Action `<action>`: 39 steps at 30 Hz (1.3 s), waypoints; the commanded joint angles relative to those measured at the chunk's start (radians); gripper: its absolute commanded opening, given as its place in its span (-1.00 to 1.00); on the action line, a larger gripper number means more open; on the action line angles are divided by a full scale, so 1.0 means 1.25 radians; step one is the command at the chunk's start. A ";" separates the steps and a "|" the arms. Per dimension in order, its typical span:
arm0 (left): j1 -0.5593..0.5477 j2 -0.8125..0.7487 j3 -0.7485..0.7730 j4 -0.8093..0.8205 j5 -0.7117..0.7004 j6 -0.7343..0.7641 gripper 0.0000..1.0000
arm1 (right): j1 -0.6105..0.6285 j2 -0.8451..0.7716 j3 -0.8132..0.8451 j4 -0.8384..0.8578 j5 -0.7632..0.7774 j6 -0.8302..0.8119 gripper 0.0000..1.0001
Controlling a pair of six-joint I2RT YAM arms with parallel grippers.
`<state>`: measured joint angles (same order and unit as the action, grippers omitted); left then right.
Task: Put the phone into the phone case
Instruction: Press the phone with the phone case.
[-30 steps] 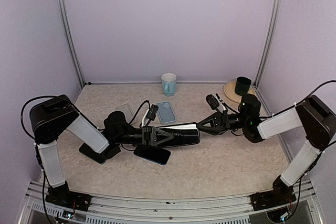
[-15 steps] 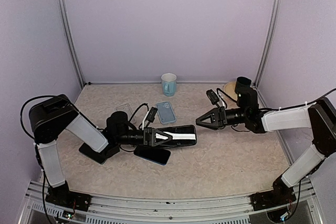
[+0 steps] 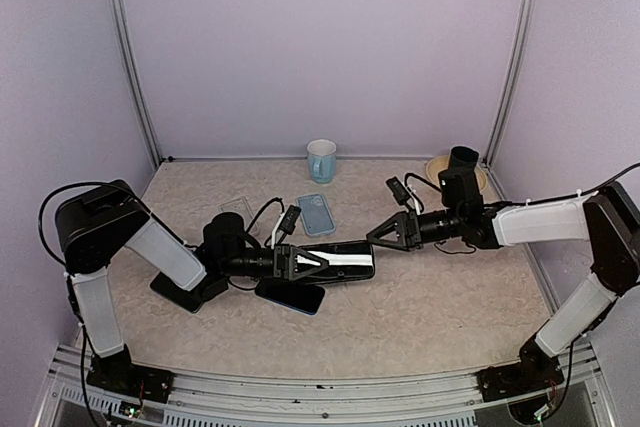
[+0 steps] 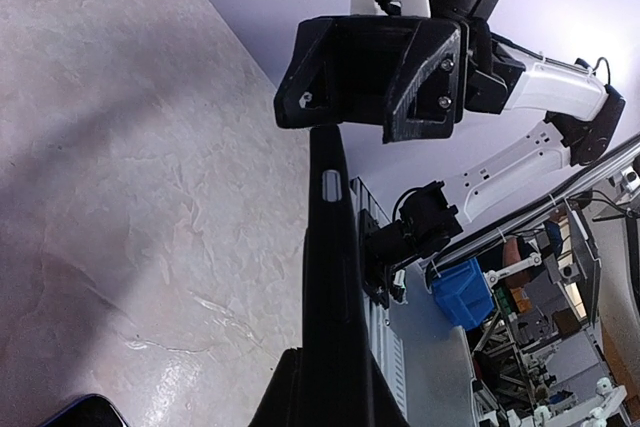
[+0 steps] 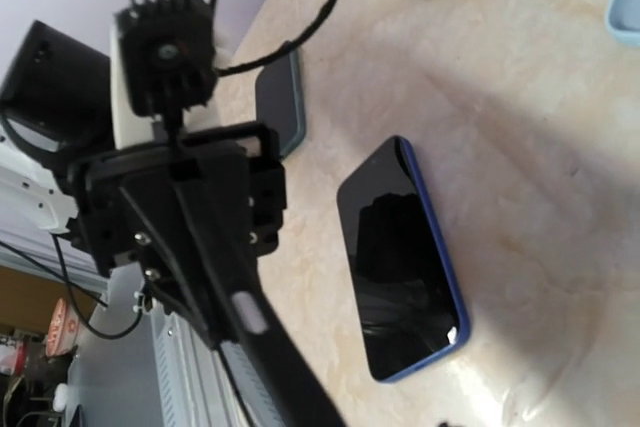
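The phone (image 5: pixel 400 257), blue-edged with a dark screen, lies face up on the table (image 3: pixel 430 307), below the left arm's wrist and apart from both claws. The left gripper (image 3: pixel 303 261) is clamped on one end of a black case (image 3: pixel 340 260), which it holds off the table and level, turned on edge in the left wrist view, pointing toward the right arm. Whether anything sits inside that case cannot be told. The case hangs above the phone's far edge without touching it.

The right gripper (image 3: pixel 374 236) sits just at the free end of the black case, a little beyond and above it. Its jaws stand partly apart and hold nothing. Whether a finger touches the case cannot be told.

Farther back lie a light-blue case (image 3: pixel 316 214) and, to its left, a clear case (image 3: pixel 237 212). A mug (image 3: pixel 321 160) stands by the back wall. At the right back corner a dark cup (image 3: pixel 462 159) stands in a bowl (image 3: pixel 436 173).
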<state>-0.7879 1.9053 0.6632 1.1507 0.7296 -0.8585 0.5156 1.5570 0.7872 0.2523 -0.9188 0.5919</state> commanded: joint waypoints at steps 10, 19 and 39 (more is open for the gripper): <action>-0.007 -0.015 0.031 0.035 0.014 0.016 -1.00 | 0.013 0.043 0.002 0.034 -0.070 0.003 -0.63; -0.004 -0.014 0.027 0.002 0.012 0.050 -1.00 | 0.001 0.035 -0.022 0.157 -0.183 0.109 -0.93; 0.001 -0.028 0.011 -0.045 -0.001 0.077 -1.00 | -0.052 -0.017 -0.002 0.028 -0.115 0.055 0.03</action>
<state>-0.7925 1.9041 0.6788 1.0950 0.7383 -0.7761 0.4580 1.6169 0.7238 0.4896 -1.1385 0.8398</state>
